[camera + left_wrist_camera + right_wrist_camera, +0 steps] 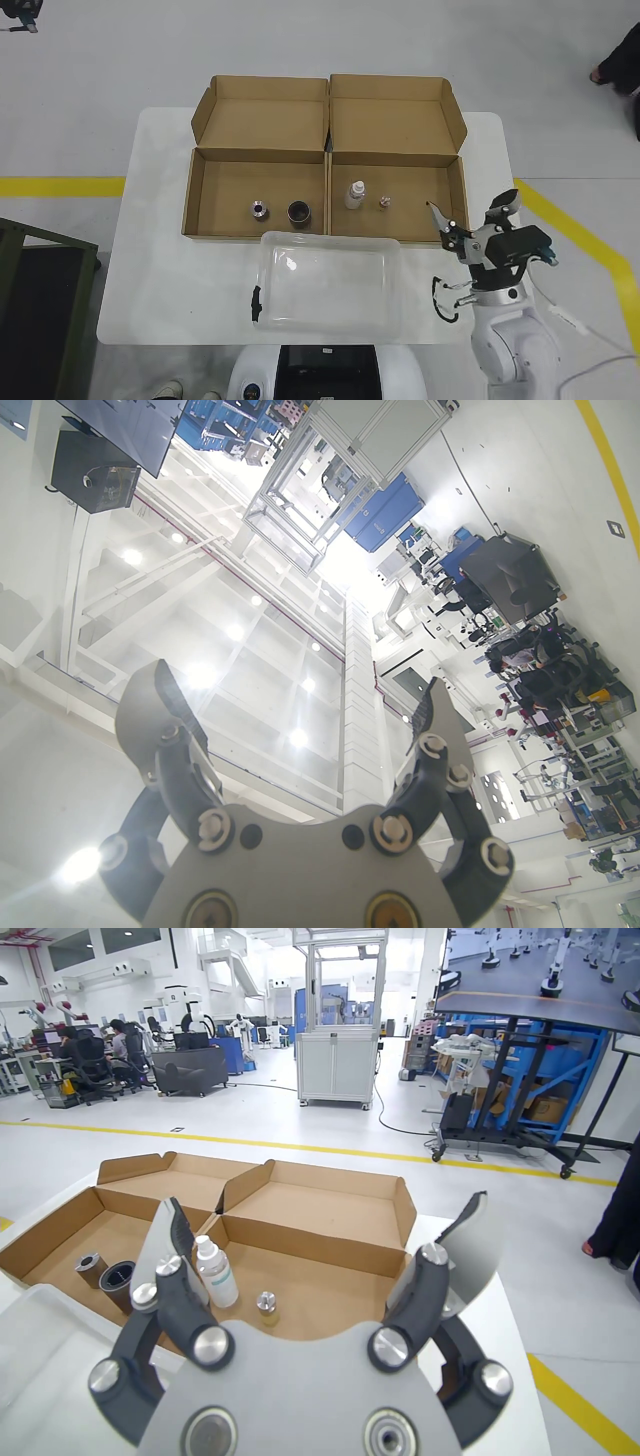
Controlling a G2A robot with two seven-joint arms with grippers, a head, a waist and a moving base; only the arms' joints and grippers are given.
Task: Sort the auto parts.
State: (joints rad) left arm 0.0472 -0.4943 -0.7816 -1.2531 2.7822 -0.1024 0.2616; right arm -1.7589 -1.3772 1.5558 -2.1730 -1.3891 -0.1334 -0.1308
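Right wrist view: your right gripper (324,1208) is empty, jaws apart; bottle (216,1273) & brass fitting (267,1308) just ahead in box (340,1288), prob. grouped by type.

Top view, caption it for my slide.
Two metal sleeves in left box, bottle and fitting in right box, right tool open nearby.

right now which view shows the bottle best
The right wrist view: the bottle stands upright in the right-hand box, seen from the side, with its cap and label clear. The top view gives it small, from above, in that same box. The left wrist view faces the ceiling.
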